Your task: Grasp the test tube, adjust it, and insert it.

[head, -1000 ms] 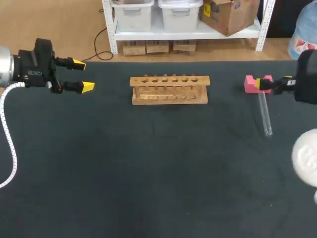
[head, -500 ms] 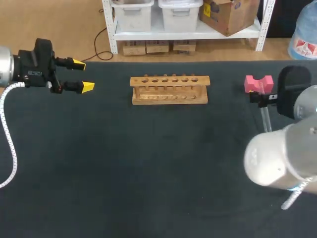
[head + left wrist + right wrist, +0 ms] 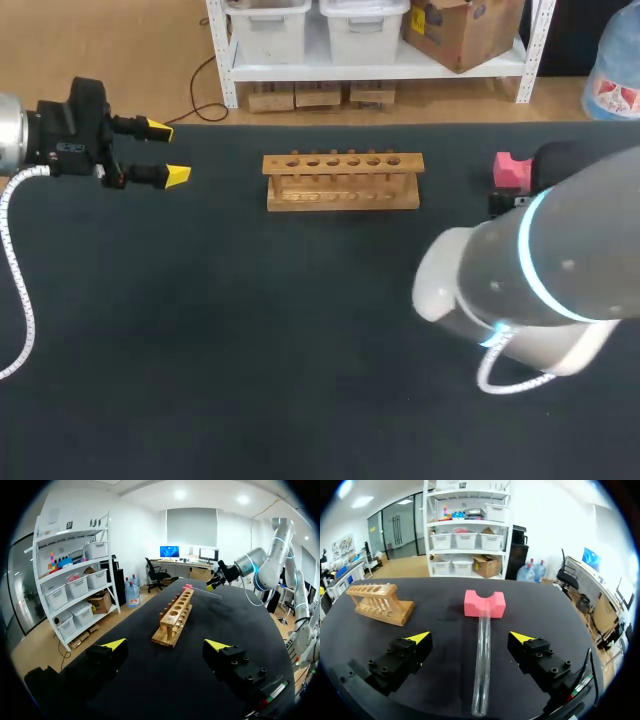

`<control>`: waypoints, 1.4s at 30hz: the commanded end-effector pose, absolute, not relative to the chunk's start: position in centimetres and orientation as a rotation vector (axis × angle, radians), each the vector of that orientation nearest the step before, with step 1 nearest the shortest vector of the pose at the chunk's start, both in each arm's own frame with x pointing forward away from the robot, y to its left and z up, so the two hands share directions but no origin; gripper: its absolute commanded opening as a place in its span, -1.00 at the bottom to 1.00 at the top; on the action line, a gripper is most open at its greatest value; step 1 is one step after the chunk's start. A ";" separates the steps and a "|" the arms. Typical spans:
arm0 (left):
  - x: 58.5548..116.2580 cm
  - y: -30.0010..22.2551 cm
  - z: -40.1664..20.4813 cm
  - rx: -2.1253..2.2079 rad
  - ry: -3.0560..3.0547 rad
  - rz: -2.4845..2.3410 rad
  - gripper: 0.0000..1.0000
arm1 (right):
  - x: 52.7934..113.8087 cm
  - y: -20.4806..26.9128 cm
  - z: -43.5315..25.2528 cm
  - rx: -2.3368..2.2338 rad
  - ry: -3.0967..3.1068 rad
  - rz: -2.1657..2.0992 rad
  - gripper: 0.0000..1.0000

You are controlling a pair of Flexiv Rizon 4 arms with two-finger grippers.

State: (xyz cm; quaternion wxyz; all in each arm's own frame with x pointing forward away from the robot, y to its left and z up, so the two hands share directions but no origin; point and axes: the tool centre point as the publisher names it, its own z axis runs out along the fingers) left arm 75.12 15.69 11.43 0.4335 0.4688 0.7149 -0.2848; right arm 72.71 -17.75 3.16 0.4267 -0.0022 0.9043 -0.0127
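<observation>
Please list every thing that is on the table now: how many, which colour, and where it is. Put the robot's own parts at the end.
test tube: one, clear, lying on the table, its far end at the pink block's notch, below the gap between the right gripper's fingers.
pink block: one, pink, on the table's right side, ahead of the right gripper.
rack: one, light wood, six empty holes, middle of the table's far part.
table: one, black top.
left gripper: black, yellow tips, open, empty, at the far left.
right gripper: black, yellow tips, open, above the tube.
right arm: grey, hides the tube in the head view.
</observation>
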 end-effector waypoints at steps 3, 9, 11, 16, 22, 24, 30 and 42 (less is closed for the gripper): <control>75.1 15.8 11.3 1.167 1.775 -0.711 1.00 | 74.0 -17.8 2.2 0.133 2.258 -0.296 1.00; 75.1 15.8 11.3 1.167 1.775 -0.711 1.00 | 74.6 -18.1 1.8 0.124 2.269 -0.268 1.00; 75.1 15.8 11.3 1.167 1.775 -0.711 1.00 | 74.8 -18.3 1.6 0.126 2.277 -0.252 1.00; 75.1 15.8 11.3 1.167 1.775 -0.711 1.00 | 75.0 -18.7 1.1 0.144 2.302 -0.198 1.00; 75.1 15.8 11.3 1.167 1.775 -0.711 1.00 | 74.7 -19.0 1.1 0.154 2.311 -0.128 1.00; 75.1 15.8 11.3 1.167 1.775 -0.711 1.00 | 74.7 -19.0 1.0 0.136 2.311 -0.119 1.00; 75.1 15.8 11.3 1.167 1.775 -0.711 1.00 | 74.4 -18.9 0.7 0.101 2.318 -0.058 1.00; 75.1 15.8 11.3 1.167 1.775 -0.711 1.00 | 73.6 -19.4 -0.1 0.005 2.345 0.019 1.00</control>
